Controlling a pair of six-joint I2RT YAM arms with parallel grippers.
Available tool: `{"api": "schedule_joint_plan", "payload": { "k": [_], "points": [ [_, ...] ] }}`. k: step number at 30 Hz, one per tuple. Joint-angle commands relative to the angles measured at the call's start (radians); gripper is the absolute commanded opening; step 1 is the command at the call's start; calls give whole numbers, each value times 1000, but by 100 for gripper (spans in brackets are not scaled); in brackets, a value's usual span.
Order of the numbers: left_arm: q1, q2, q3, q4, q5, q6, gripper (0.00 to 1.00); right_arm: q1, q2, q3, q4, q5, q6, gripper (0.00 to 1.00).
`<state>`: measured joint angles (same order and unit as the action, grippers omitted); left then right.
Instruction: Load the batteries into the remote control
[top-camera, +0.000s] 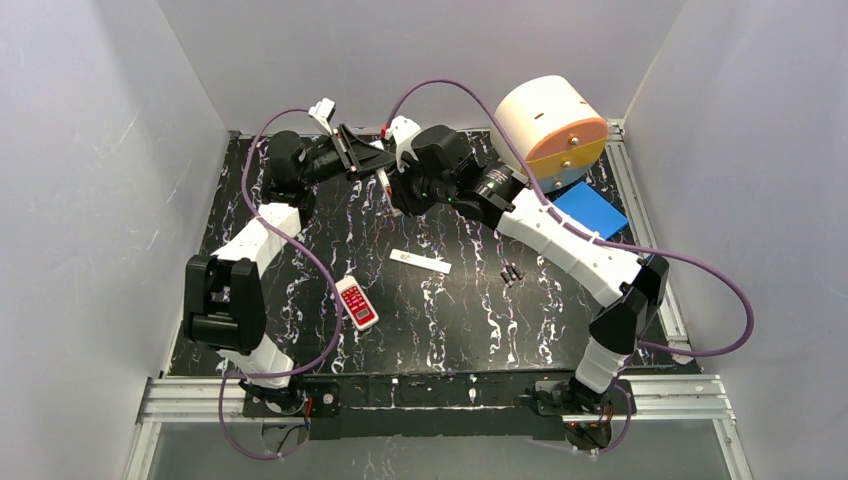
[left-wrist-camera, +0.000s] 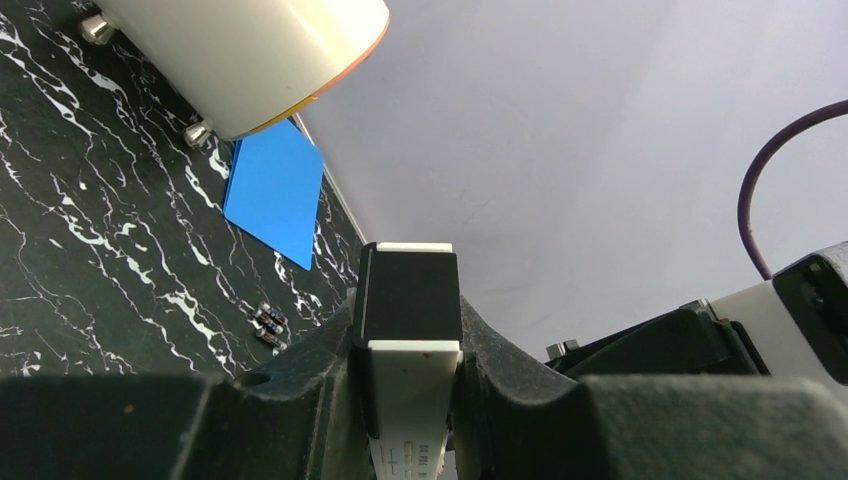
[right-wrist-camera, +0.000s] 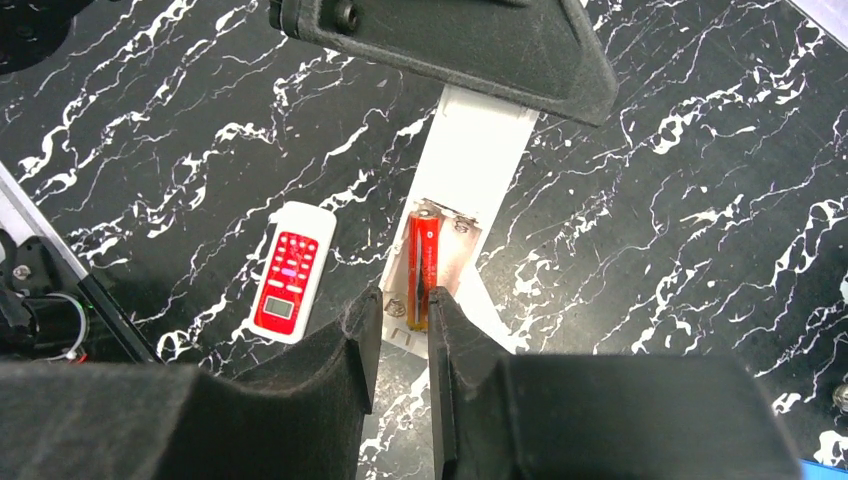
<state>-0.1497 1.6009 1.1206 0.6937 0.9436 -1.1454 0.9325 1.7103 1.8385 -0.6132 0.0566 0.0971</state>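
Right wrist view: the remote (right-wrist-camera: 470, 150) is a long slim white bar, its back open on a small compartment (right-wrist-camera: 455, 255) with metal contacts. My left gripper (left-wrist-camera: 410, 385) is pinched on the remote's front and back faces, holding it over the far middle of the table (top-camera: 450, 320). The compartment holds one red-orange battery (right-wrist-camera: 421, 265), lying lengthwise along one side. My right gripper (right-wrist-camera: 405, 335) has its fingers nearly together, with that battery's near end in the gap; I cannot tell whether they pinch it. Two black batteries (top-camera: 511, 273) lie side by side on the table, well apart from the remote. Also on the table are one red-faced remote (right-wrist-camera: 290, 270), one white strip (top-camera: 420, 262), one blue block (top-camera: 590, 210) and one cream drum (top-camera: 550, 125).
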Motion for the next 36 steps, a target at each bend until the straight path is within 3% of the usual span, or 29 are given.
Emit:
{"api": "schedule_joint_plan", "payload": {
  "k": [1, 17, 23, 36],
  "points": [
    [-10, -44, 7, 15, 29, 22, 0, 9, 4, 54, 2, 40, -13, 32],
    [-29, -44, 35, 58, 76, 36, 0, 34, 47, 46, 24, 107, -38, 30],
    [-29, -47, 31, 74, 58, 31, 0, 40, 40, 36, 41, 164, -39, 16],
    [-28, -39, 32, 75, -2, -44, 0, 40, -155, -207, 333, 172, 11, 17]
  ]
}}
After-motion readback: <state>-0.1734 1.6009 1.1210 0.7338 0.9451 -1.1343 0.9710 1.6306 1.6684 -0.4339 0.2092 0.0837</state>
